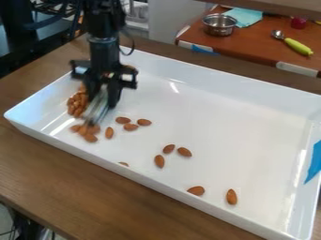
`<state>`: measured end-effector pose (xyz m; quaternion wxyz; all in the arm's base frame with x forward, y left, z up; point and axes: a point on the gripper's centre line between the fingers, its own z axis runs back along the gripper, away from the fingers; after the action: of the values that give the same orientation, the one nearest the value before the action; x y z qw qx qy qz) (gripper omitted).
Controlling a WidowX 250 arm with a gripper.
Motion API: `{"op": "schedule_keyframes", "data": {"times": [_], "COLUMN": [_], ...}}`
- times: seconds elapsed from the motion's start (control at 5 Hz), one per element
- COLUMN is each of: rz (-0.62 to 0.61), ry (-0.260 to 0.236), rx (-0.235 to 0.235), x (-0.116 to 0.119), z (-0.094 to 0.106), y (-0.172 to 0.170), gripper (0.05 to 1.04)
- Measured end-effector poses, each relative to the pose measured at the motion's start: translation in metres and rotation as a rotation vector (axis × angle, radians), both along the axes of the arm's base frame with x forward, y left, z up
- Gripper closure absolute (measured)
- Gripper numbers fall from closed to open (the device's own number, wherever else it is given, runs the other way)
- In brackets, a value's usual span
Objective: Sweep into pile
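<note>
Step in hand: gather the stray brown almonds toward the left end of the tray. Start with the nearest pair [232, 196]. Set the bar's lower end beyond them, on the side away from the pile, and draw them left with light, level strokes. The almond at the near wall [124, 164] calls for a stroke along the wall – a steep tool angle may wedge it there. Next, take in the loose trio [169, 149], then the almonds beside the pile [130, 127]. Keep strokes short at the end; a fast one may scatter the brown almond pile [77, 103]. The black fingers [114, 93] appear closed on a pale, striped metal bar [96, 110], its lower end down beside the pile.

Containers: the white, rectangular, shallow-walled tray [244, 112] rests on the brown wooden counter [37, 161] and holds all the visible almonds, the pile in its left end. Beyond it, a round silver metal bowl [219, 24] stands on a reddish-brown surface [251, 44] – its contents cannot be made out.
</note>
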<state>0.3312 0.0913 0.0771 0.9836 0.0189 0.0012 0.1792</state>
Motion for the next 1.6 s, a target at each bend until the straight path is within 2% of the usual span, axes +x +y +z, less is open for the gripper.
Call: {"op": "schedule_keyframes", "data": {"times": [0.2, 0.4, 0.6, 0.8, 1.0, 1.2, 1.4, 1.6], "rz": [0.004, -0.053, -0.099, -0.145, -0.135, -0.131, -0.126, -0.133], "ry": [-0.076, -0.145, -0.192, -0.208, -0.162, -0.164, -0.140, -0.153], "rx": [-0.050, -0.042, 0.002, -0.007, 0.020, 0.022, 0.035, 0.025], "x": [-0.004, -0.009, -0.019, -0.026, -0.022, -0.011, -0.007, -0.006], "z": [0.024, 0.043, 0.053, 0.049, 0.031, 0.028, 0.021, 0.026], "y": [-0.035, -0.089, -0.135, -0.183, -0.202, -0.221, -0.230, -0.243], "gripper": [0.699, 0.699, 0.699, 0.699, 0.699, 0.699, 0.699, 0.699]}}
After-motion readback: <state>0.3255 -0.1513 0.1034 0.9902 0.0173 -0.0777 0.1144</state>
